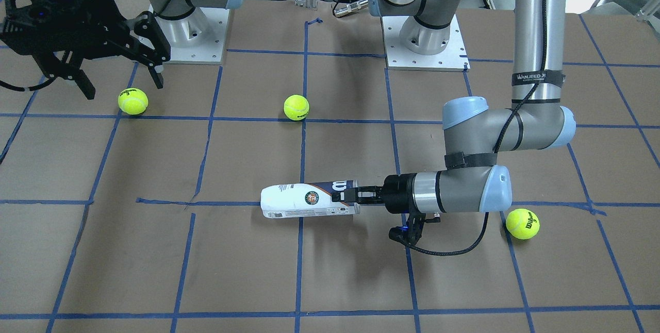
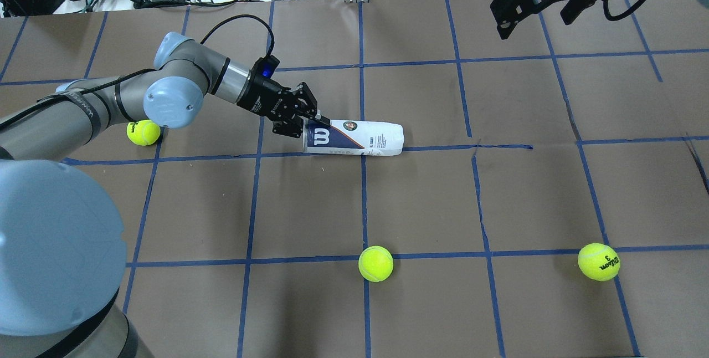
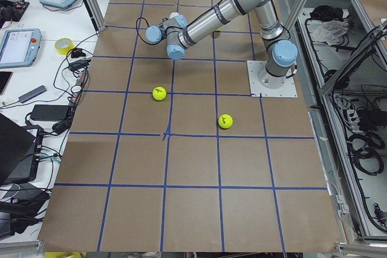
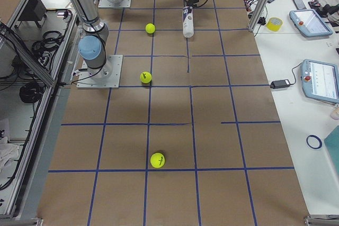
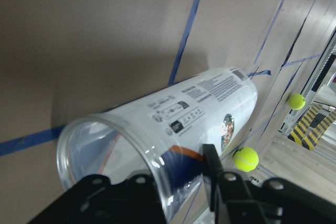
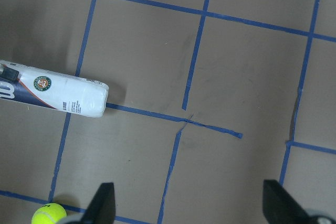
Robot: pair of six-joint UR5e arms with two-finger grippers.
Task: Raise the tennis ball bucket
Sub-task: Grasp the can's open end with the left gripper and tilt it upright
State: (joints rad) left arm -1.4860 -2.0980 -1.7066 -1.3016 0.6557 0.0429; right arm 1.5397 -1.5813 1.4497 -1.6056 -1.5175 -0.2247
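Observation:
The tennis ball bucket (image 1: 304,201) is a clear can with a white and navy label. It lies on its side on the brown table, and it also shows in the overhead view (image 2: 357,137) and the right wrist view (image 6: 58,94). My left gripper (image 1: 350,196) is closing on the wall at its open end (image 5: 105,140), with one finger (image 5: 216,174) outside the rim. The can looks empty. My right gripper (image 1: 124,84) is open and empty, high above the table and far from the can.
Five yellow-green tennis balls lie loose on the table: one (image 2: 143,132) beside my left forearm, one (image 2: 375,263) near the middle on my side, one (image 2: 599,261) to my left, two to my right. Blue tape lines grid the table (image 2: 421,197).

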